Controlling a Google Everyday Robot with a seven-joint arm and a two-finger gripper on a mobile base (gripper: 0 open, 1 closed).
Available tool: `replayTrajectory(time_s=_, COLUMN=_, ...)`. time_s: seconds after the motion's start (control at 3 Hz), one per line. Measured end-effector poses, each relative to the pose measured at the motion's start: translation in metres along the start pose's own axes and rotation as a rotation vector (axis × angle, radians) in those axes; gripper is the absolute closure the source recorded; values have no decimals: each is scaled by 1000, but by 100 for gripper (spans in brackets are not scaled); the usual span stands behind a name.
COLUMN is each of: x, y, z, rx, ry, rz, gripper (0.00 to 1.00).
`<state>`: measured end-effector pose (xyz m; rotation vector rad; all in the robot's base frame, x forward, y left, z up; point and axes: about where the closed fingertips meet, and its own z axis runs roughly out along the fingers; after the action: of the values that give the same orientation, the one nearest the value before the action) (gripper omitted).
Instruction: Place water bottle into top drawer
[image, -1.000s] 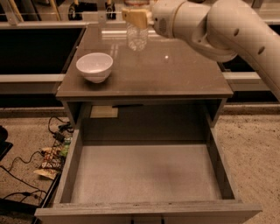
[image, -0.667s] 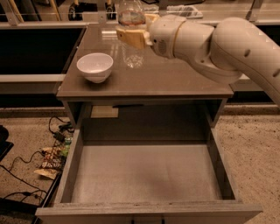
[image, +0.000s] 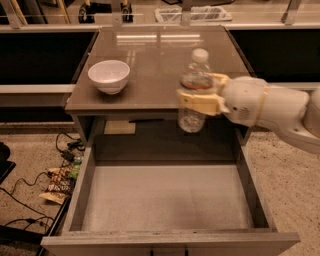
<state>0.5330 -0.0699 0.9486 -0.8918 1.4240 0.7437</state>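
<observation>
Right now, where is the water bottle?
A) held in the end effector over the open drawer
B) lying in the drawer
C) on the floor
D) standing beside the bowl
A: the end effector clasps the water bottle upright, off the cabinet top, above the open top drawer.

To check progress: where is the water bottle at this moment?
The water bottle is held upright in the gripper, right of centre in the camera view, at the cabinet top's front edge, above the open drawer and right of the bowl.
</observation>
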Motion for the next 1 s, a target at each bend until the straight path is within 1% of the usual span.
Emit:
replayTrajectory(time_s=0.33, x=55, y=7, z=-57, rx=-1, ry=-3, rz=88, gripper=100)
replayTrajectory(time_s=0.67, x=118, y=5, z=-78, rx=-8, ry=-34, rz=166, gripper=100)
replayTrajectory(time_s=1.0, x=118, y=5, z=-78, rx=-8, ry=-34, rz=166, gripper=100)
